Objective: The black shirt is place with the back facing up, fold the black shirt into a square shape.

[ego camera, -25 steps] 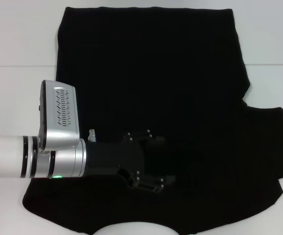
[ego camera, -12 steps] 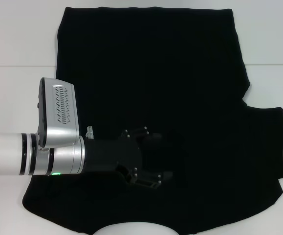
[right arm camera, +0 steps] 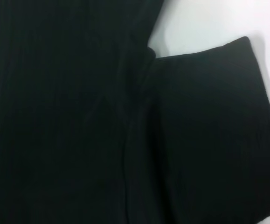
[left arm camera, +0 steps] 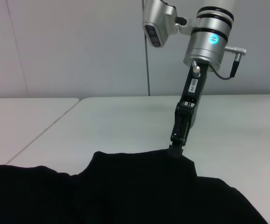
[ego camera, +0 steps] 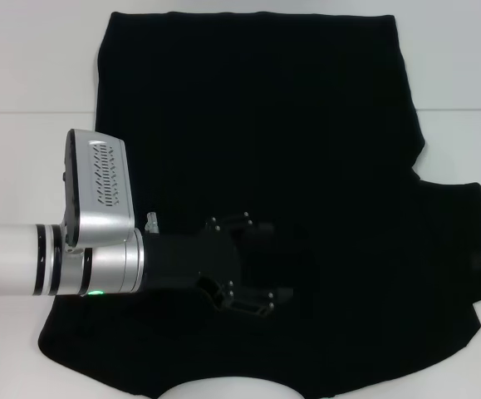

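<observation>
White surface [ego camera: 24,66] under the black shirt [ego camera: 257,125], spread flat, neckline at 6 o'clock in the head view, one sleeve out at 3 o'clock. Left end effector [ego camera: 257,274] sits low over the cloth near the middle; black on black, so its opening cannot be told. Right end effector [left arm camera: 176,148] at the sleeve edge at 3 o'clock, tip down on the cloth, seemingly still closing on the hem, though that is not certain. Likely step: folding the sleeve inward. To do it well: secure the hem, lift low, carry straight across, and keep the body fabric from dragging.
</observation>
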`<state>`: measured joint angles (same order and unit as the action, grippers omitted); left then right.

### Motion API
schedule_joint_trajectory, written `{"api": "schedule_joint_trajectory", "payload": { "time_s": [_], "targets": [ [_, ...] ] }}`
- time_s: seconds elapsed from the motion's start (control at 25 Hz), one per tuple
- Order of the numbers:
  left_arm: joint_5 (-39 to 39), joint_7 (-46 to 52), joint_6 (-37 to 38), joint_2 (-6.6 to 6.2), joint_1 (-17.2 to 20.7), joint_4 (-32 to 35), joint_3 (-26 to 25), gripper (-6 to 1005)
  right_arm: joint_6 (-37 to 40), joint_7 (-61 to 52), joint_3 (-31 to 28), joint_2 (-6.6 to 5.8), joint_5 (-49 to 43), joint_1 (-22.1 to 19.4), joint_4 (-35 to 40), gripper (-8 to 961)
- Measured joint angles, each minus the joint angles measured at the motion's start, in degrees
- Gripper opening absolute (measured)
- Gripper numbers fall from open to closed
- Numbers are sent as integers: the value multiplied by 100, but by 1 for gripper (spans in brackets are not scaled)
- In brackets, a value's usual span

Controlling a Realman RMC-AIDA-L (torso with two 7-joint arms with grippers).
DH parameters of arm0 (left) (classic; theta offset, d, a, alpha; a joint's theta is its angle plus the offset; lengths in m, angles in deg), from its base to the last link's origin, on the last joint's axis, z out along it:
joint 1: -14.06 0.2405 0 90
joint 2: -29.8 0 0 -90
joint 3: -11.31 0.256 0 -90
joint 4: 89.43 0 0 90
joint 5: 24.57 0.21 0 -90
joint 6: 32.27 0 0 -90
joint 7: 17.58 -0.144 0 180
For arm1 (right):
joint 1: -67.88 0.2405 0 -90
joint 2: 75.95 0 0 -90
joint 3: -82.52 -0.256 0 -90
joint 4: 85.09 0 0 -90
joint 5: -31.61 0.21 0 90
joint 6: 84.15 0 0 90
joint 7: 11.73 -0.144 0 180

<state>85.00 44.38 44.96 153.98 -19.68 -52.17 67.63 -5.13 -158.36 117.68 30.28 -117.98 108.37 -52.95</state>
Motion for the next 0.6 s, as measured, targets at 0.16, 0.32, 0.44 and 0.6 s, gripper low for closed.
{"api": "schedule_joint_trajectory", "payload": {
  "time_s": [0.16,0.32,0.44,0.6],
  "targets": [
    [-15,1,-1,0,0,1,-7,932,-41,-2,32,35,0,4,37,493],
    [-20,1,-6,0,0,1,-8,929,-72,-8,7,36,1,-11,47,408],
    [-23,1,-12,0,0,1,-8,926,-121,-9,-13,37,10,-32,51,344],
    [-23,2,-61,3,0,-7,-8,923,-218,0,-15,36,23,-34,58,140]
  ]
}}
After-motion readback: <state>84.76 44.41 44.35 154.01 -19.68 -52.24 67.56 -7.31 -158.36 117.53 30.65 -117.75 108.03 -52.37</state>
